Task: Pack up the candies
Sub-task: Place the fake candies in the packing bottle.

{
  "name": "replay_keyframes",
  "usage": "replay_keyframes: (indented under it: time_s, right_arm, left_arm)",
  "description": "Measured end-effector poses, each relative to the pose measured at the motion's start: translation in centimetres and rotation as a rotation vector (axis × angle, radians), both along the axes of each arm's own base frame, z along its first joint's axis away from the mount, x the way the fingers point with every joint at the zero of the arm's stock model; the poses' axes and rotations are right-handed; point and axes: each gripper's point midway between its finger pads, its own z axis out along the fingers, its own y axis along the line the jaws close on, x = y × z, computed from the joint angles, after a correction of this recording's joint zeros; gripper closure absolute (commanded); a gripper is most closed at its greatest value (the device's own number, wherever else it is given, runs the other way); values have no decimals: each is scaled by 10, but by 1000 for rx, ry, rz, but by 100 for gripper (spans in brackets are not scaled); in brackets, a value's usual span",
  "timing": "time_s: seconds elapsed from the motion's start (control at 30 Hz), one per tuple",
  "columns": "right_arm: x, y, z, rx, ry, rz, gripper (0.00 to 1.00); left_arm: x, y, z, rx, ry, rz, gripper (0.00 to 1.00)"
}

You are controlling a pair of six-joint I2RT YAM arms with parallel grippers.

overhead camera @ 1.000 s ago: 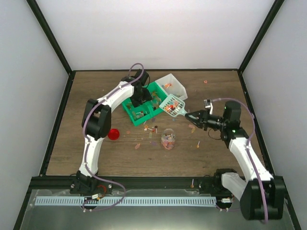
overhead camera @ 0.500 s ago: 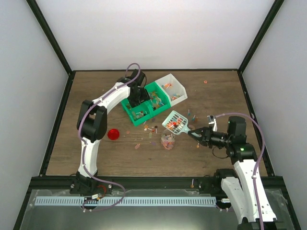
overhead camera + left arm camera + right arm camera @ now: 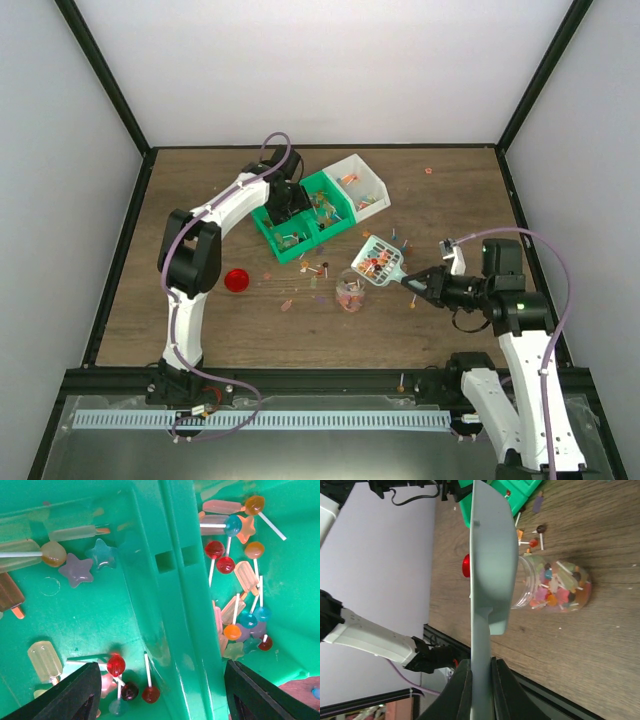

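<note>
"Top external view first: where are the candies (image 3: 377, 265)?"

"A heap sits in the scoop (image 3: 372, 246), which is held just beside the jar (image 3: 349, 293), on its far right side. More lie in the bottom of the jar and in the green bins (image 3: 275, 238). A few are strewn on the worktop (image 3: 450, 200) between bins and jar."

"What are the right jaws doing?"

"They are clamped on the scoop's handle. The right wrist view shows the handle pinched between both fingers (image 3: 462, 690), with the scoop edge-on and the jar just past its head. The scooped candies sit at the far end of the scoop, well ahead of the jaws, and none touches them."

"And the left jaws?"

"They are spread wide over the bins and grip nothing. In the left wrist view one finger (image 3: 75, 697) stands over each compartment, with the shared wall between them. A few lollipops lie just beside the finger at the fuller-looking corner of one compartment. A bigger cluster lies in the other compartment, apart from its finger."

"Where is the lid (image 3: 236, 280)?"

"It is red and lies on the worktop, well left of the jar."
</note>
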Motion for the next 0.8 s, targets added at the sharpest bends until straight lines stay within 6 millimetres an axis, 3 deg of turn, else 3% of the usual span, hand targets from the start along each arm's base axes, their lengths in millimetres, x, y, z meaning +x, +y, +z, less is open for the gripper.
replay_keyframes:
  time_s: [0.8]
  right_arm:
    - [1, -18, -16, -207, 55, 13, 99]
  left_arm:
    - [2, 2, -2, -17, 1, -1, 31]
